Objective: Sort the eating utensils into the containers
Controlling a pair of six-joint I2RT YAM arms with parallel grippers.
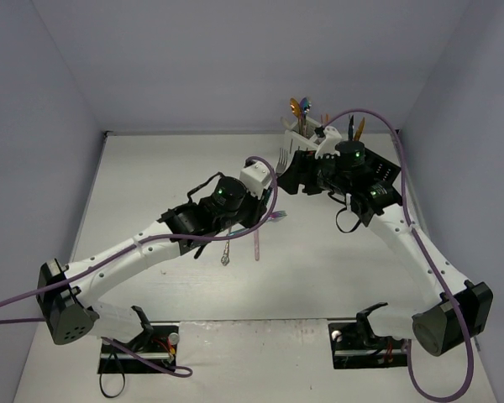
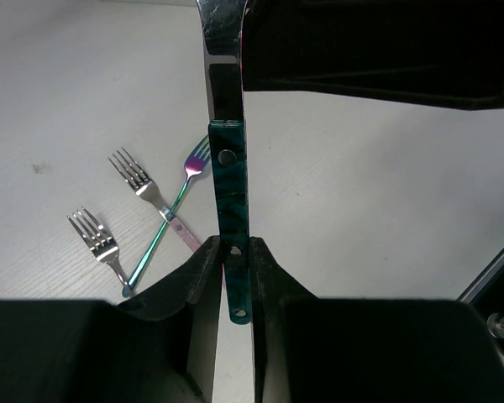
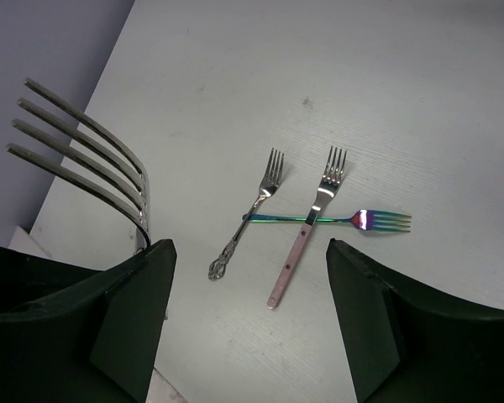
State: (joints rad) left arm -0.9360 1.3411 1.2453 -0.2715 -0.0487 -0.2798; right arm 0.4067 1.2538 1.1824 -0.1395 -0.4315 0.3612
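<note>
Left gripper point(image 2: 235, 248) clamped on a knife point(image 2: 228, 180); right gripper point(image 3: 248, 245) with jaws apart.
Nearest me, three forks lie loose on the table point(image 1: 151, 185): silver fork point(image 3: 250, 217), pink-handled fork point(image 3: 294, 256), and iridescent fork point(image 3: 365, 220) crossing it. The teal-handled knife hangs above them. Farther off, an upright fork point(image 3: 141, 206) sits against one right finger. White caddy point(image 1: 307, 134) and black caddy point(image 1: 385, 172) are at the back.

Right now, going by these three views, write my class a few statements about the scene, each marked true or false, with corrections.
1. Three forks lie on the table: a silver fork, a pink-handled fork and an iridescent fork. True.
2. The iridescent fork lies clear of the others. False: it crosses the pink-handled fork.
3. The left gripper is empty. False: it is shut on a teal-handled utensil.
4. The right gripper is open. True.
</note>
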